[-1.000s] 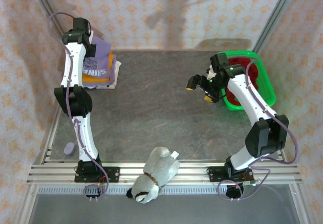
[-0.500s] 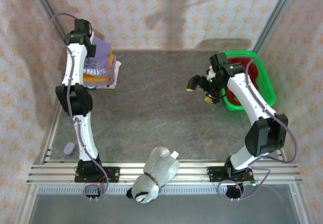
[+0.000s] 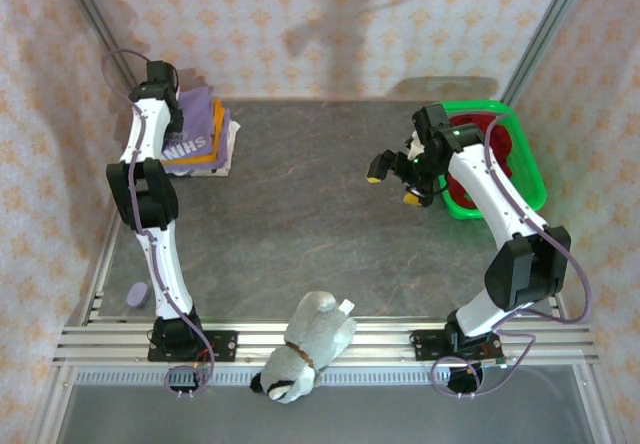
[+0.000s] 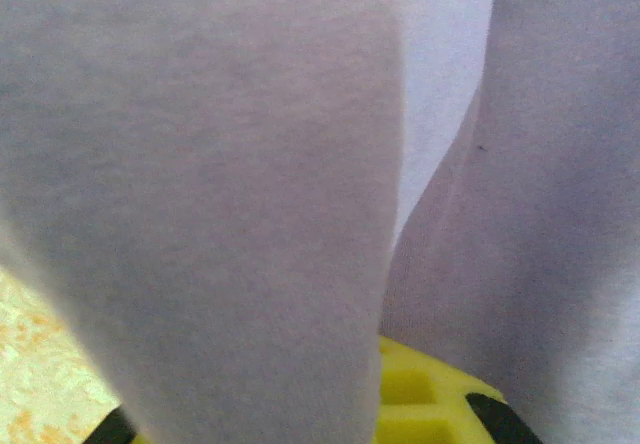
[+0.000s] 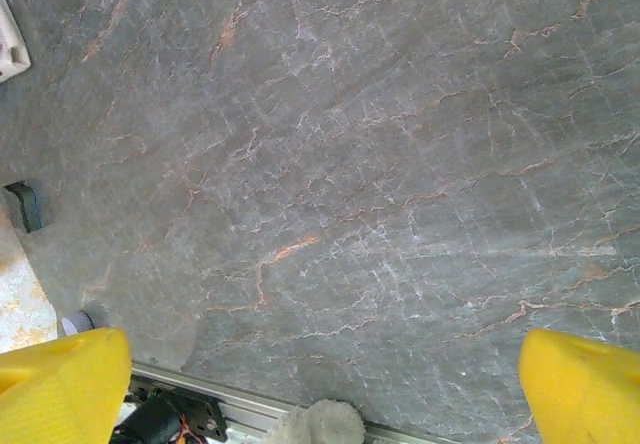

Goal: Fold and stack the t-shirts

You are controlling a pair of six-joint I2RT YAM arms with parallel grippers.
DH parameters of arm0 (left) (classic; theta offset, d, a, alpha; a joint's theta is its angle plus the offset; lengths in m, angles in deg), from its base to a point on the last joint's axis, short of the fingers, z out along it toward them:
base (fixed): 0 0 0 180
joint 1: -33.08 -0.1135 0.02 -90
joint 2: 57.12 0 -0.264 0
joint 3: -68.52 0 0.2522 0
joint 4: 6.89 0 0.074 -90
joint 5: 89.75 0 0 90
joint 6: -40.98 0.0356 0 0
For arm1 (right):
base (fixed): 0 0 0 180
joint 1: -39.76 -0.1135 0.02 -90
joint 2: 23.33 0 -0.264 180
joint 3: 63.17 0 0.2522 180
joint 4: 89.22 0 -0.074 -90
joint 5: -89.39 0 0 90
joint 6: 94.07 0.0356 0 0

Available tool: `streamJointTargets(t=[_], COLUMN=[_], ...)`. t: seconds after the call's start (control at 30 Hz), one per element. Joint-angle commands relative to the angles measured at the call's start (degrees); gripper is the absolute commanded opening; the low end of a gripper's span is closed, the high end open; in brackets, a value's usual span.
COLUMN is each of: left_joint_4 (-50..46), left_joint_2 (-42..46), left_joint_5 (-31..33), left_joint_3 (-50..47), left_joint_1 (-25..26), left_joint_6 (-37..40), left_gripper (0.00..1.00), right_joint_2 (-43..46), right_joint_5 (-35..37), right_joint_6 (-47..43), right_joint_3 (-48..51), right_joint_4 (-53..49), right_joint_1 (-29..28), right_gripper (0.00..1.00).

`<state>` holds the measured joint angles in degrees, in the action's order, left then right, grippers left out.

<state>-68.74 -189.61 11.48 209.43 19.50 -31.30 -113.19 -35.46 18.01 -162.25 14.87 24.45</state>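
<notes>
A lavender-purple t-shirt (image 3: 195, 129) with white lettering lies on top of an orange t-shirt (image 3: 218, 124) in the far left corner. My left gripper (image 3: 162, 76) hangs over the left edge of that stack. Lavender cloth (image 4: 250, 164) presses close against the left wrist view, and one yellow finger (image 4: 425, 404) peeks out under it. Whether that gripper pinches the cloth is hidden. A dark red t-shirt (image 3: 500, 147) sits bunched in the green basket (image 3: 480, 107). My right gripper (image 3: 394, 184) hovers left of the basket, open and empty, over bare table (image 5: 320, 394).
A grey-and-white plush toy (image 3: 305, 349) lies on the front rail between the arm bases, and its top shows in the right wrist view (image 5: 320, 426). A small purple object (image 3: 138, 292) rests near the left edge. Patterned walls close in the table.
My left gripper has moved lower over the stack, and the lavender tee now lies flatter with its lettering showing. The right arm has barely moved.
</notes>
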Motion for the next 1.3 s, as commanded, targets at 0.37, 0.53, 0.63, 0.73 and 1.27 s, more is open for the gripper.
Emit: streamJointTargets(t=[0.37,0.53,0.63,0.73,1.27], left_joint_4=[2.0,2.2,2.5,5.8,53.0], left_joint_2=[-0.5,4.1,9.6,18.2,67.5], left_joint_5=[15.8,11.8,8.4,4.1,-28.2], left_joint_3=[3.4,0.2,-4.3,-12.4,-72.9], left_joint_1=[-3.0,-2.9,-2.0,-0.9,7.7], left_joint_6=[-3.4,-6.1,-8.2,-9.9,-21.8], left_gripper=[0.74,0.84,0.97,1.00,1.00], right_joint_2=[1.2,1.1,1.2,1.9,31.7], right_joint_5=[2.1,1.9,2.6,4.9,32.9], right_joint_6=[0.8,1.0,1.0,1.0,-13.7], right_joint_3=[-2.4,-2.1,-2.8,-2.9,24.1], right_joint_4=[-2.7,-2.0,-1.6,0.1,32.5], right_joint_1=[-1.1,-1.1,-1.1,-1.0,-1.1], right_gripper=[0.99,0.99,0.99,0.99,0.99])
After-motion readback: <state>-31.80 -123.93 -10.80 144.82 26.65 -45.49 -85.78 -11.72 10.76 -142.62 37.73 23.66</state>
